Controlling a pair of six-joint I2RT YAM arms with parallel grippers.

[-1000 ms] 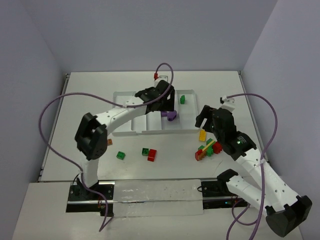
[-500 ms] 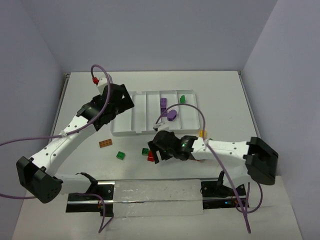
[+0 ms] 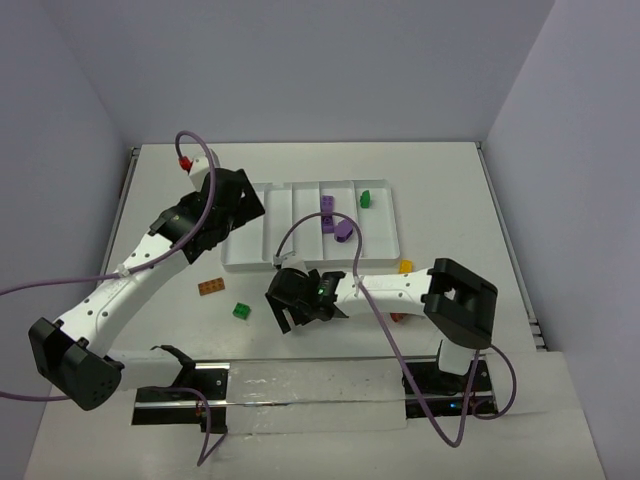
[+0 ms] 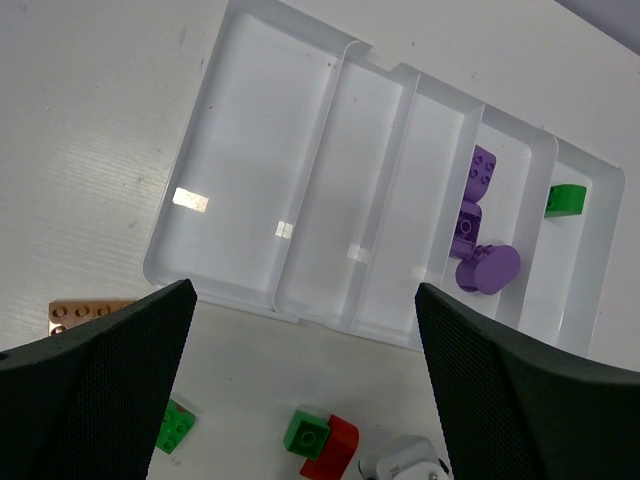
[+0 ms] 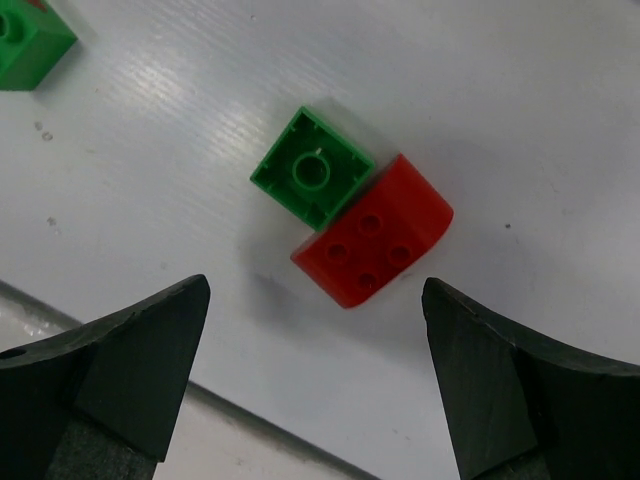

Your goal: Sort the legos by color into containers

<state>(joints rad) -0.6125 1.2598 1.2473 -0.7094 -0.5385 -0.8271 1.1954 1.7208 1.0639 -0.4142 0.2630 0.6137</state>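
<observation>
The white tray (image 3: 300,238) (image 4: 250,170) holds purple legos (image 3: 328,210) (image 4: 472,200), a round purple one (image 4: 487,268) and a green one (image 3: 366,198) (image 4: 566,199) in its right-hand compartments. My left gripper (image 3: 228,210) (image 4: 305,290) hangs open and empty over the tray's front left. On the table, a green brick (image 5: 313,178) touches a red brick (image 5: 375,243). My right gripper (image 3: 292,308) (image 5: 315,290) stands open just above and to the near side of that pair, hiding it in the top view.
An orange-brown brick (image 3: 211,287) (image 4: 85,312) and a loose green brick (image 3: 241,311) (image 4: 175,428) (image 5: 25,35) lie left of the right gripper. A yellow brick (image 3: 405,266) and a red piece (image 3: 398,318) lie by the right arm. The mounting rail (image 3: 300,385) runs along the near edge.
My right arm swung from the table's right side across to the green and red pair, its jaws opening wider. My left gripper drew back from the purple compartment to the tray's left.
</observation>
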